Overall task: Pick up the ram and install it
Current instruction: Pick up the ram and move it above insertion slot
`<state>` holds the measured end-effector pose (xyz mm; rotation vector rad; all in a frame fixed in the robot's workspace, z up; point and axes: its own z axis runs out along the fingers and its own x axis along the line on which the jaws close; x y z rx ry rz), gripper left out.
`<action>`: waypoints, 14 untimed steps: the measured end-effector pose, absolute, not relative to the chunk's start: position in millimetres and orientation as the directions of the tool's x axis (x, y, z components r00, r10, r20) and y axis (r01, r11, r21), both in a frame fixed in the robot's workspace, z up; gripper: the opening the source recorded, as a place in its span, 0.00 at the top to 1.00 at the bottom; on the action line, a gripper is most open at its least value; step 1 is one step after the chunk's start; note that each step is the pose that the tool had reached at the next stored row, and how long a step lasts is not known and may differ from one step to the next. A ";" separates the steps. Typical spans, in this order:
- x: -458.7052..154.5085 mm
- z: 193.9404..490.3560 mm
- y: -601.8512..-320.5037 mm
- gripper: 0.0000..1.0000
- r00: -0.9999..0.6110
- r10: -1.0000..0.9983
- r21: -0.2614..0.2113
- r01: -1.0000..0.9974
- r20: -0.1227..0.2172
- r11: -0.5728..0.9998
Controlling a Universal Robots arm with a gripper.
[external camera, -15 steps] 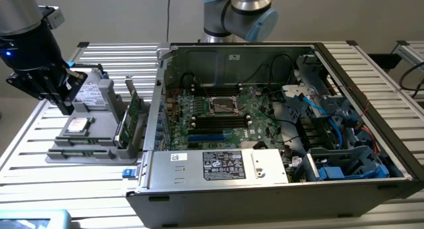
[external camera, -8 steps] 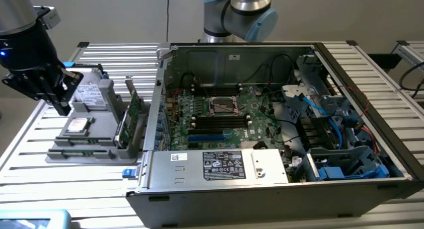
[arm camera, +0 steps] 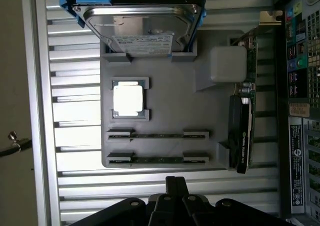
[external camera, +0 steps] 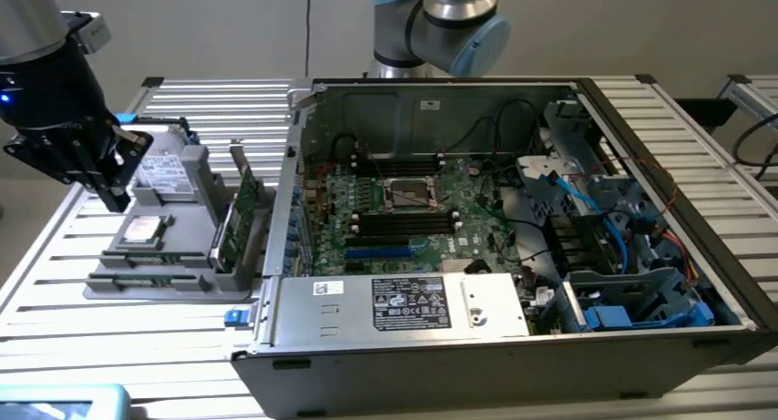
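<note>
Claw was seen closed, tips pressed together, nothing gripped. It was held above the grey tray, clear of every part. Ram was found seated on edge in the tray slot nearest the claw tips, untouched. A second stick was slotted just beyond it. CPU was set further out, hard drive furthest. Expansion card was stood off to the claw's side, toward the open PC case.
</note>
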<state>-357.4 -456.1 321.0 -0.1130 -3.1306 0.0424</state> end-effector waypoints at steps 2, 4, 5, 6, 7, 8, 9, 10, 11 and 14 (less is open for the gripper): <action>-357.4 321.0 -456.1 0.89 -0.997 0.072 -0.027 0.072 0.008 0.997; -358.1 320.9 -455.9 0.89 -0.998 0.069 -0.027 0.069 0.005 0.997; -358.0 320.9 -455.9 0.89 -0.998 0.055 -0.027 0.054 0.005 0.998; -357.9 320.9 -455.9 0.89 -0.999 0.035 -0.027 0.035 0.005 0.999; -357.9 320.8 -455.9 0.89 -1.000 0.017 -0.027 0.017 0.005 0.999; -357.8 320.8 -455.9 0.89 -1.000 -0.001 -0.027 -0.001 0.005 1.000; -357.8 320.7 -455.8 0.89 -1.000 -0.019 -0.027 -0.019 0.005 0.999; -357.9 320.7 -455.8 0.89 -0.999 -0.037 -0.026 -0.037 0.005 0.999; -357.9 320.6 -455.8 0.89 -0.998 -0.055 -0.026 -0.055 0.005 0.998; -357.9 320.4 -455.9 0.89 -0.994 -0.109 -0.025 -0.109 0.005 0.994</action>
